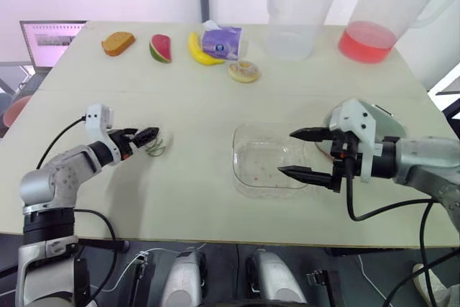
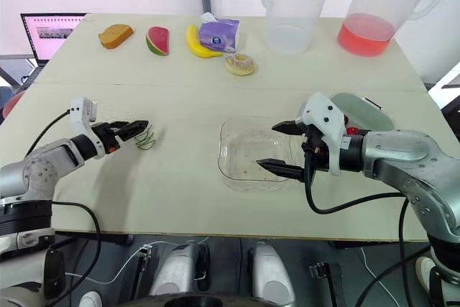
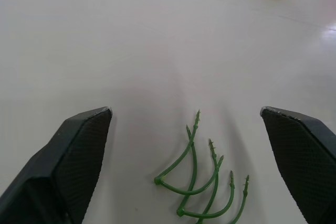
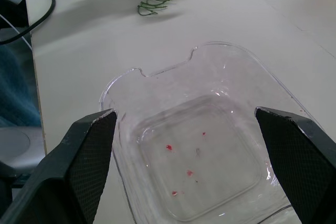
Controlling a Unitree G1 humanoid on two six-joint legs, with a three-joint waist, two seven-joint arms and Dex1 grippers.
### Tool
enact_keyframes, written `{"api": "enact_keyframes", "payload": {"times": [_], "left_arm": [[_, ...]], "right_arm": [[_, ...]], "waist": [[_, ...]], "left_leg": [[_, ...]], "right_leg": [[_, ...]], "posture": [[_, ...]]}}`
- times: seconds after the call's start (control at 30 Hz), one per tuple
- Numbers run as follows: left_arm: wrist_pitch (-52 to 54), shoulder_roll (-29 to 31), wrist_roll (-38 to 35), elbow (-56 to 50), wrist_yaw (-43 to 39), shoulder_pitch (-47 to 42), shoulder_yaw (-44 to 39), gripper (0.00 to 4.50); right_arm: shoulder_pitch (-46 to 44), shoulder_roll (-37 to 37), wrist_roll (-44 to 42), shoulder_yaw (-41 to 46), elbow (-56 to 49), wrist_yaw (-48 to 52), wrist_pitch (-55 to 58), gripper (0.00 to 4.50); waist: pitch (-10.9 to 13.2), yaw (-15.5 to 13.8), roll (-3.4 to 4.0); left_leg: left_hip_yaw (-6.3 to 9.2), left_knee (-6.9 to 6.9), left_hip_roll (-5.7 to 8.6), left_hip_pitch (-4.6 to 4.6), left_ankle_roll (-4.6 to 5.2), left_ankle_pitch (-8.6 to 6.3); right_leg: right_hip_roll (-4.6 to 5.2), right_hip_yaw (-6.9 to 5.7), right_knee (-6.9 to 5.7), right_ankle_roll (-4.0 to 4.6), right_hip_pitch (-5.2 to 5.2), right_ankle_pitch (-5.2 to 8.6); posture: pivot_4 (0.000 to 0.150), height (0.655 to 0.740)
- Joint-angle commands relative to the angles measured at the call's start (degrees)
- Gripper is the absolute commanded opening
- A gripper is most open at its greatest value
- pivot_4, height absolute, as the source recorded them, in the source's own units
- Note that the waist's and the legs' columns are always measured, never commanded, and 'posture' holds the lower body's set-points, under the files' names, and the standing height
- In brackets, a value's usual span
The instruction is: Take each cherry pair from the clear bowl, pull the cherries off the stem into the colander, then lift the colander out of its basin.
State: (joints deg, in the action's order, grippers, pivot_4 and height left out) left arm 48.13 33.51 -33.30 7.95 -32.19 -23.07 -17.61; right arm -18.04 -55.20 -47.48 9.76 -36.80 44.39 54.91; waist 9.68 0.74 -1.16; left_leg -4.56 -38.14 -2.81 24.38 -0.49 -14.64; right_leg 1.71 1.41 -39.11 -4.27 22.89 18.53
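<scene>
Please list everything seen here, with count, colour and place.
bowl: 1, clear, red-specked, front right
stems: several, green, front left
basin: 1, pale green, behind right arm
clear jug: 1, far right
red jug: 1, red liquid inside, far right
bread: 1, brown, far left
watermelon: 1, red-green, beside bread
banana: 1, yellow, far middle
tissue pack: 1, purple, beside banana
donut: 1, pale, before banana
laptop: 1, beyond far left corner
table: 1, beige
left pincer: open, at stems
right pincer: open, above bowl
</scene>
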Motion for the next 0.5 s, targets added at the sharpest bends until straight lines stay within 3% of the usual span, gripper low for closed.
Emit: {"api": "enact_keyframes", "payload": {"times": [0.03, 0.27, 0.5], "left_arm": [[-2.60, 0.91, 1.51, -0.08, -1.10, -1.07, 0.71, 4.48], [-10.56, 3.16, 3.95, -4.84, -7.78, -6.11, 4.92, 4.48], [-8.75, 8.57, -2.89, -16.55, -21.53, -11.82, 7.36, 4.48]], "right_arm": [[-0.28, -0.25, -0.99, 1.35, -1.47, -0.55, -0.08, 4.50], [1.66, -0.37, -3.45, 5.38, -1.80, -3.24, 1.77, 4.50], [6.06, -0.96, -6.46, 14.51, -1.28, -8.14, 5.65, 4.50]], "waist": [[0.00, 0.00, 0.00], [0.00, -0.35, -0.06], [-0.04, 0.21, 0.01]], "left_leg": [[0.00, 0.00, 0.00, 0.00, 0.00, 0.00], [0.02, -0.01, 0.01, 0.04, 0.00, 0.00], [-0.05, 0.02, 0.02, -0.01, 0.01, -0.01]], "right_leg": [[0.00, 0.00, 0.00, 0.00, 0.00, 0.00], [0.02, -0.03, 0.00, 0.00, 0.00, 0.00], [0.01, 0.02, 0.02, 0.00, -0.01, 0.00]], "posture": [[0.150, 0.7400], [0.150, 0.7400], [0.150, 0.7400]]}}
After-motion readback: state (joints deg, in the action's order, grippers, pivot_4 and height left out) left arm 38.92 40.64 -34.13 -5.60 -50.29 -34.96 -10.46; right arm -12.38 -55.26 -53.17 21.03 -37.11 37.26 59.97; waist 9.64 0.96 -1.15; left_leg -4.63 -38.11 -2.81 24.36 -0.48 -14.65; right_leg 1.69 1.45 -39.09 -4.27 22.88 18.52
